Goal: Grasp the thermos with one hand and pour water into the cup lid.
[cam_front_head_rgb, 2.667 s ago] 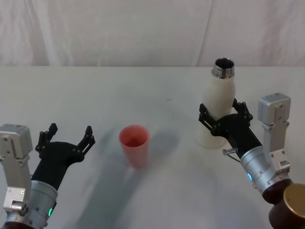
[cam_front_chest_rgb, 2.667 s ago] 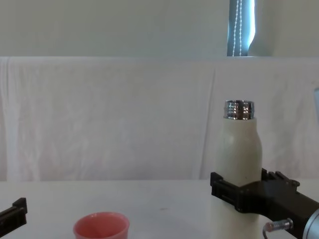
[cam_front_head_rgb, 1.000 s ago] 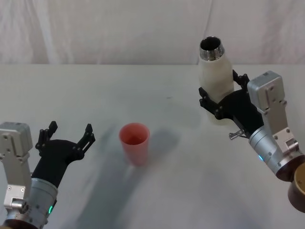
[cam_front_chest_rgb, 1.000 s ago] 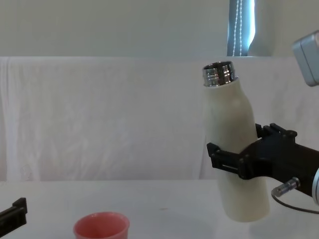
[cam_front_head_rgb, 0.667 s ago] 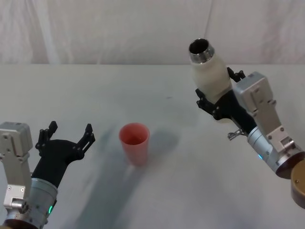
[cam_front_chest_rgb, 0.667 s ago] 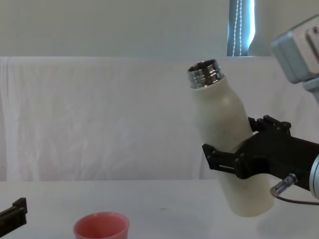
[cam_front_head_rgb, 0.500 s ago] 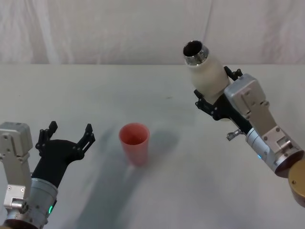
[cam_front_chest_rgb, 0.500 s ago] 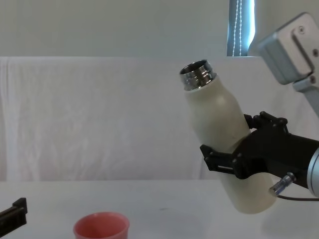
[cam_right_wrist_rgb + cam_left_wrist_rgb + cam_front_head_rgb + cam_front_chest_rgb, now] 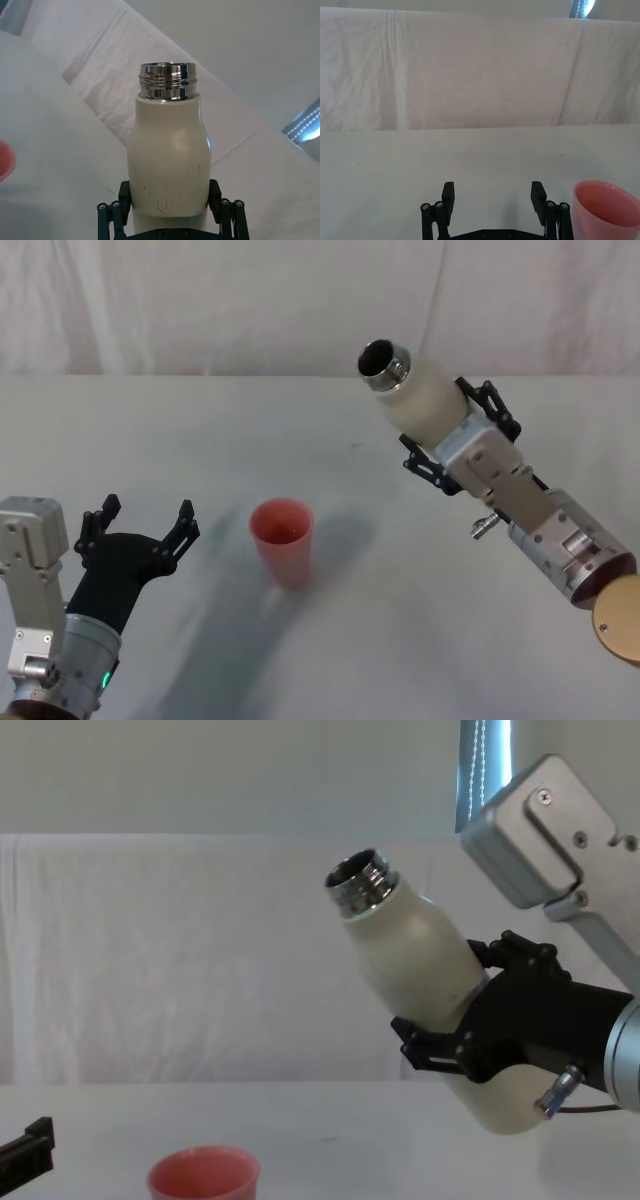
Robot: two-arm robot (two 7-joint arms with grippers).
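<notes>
Right arm first: a silver-grey metal cylinder runs up into a black right gripper (image 9: 452, 441), built from linked black bars with small round screws at the pivots. A boxy grey housing (image 9: 535, 817) sits on top, rounded corners, a couple of cross-head screws on its face. A short chrome pin with a thin dark cable (image 9: 481, 528) pokes out of the wrist. Farther back there's a brown collar and a tan disc (image 9: 620, 625) at the end. On the other side, the left gripper (image 9: 140, 525) matches it: black ribbed fingers (image 9: 448, 194), paired screws at each knuckle, grey box alongside, and a small green light (image 9: 104, 681) glowing on its silver sleeve.
</notes>
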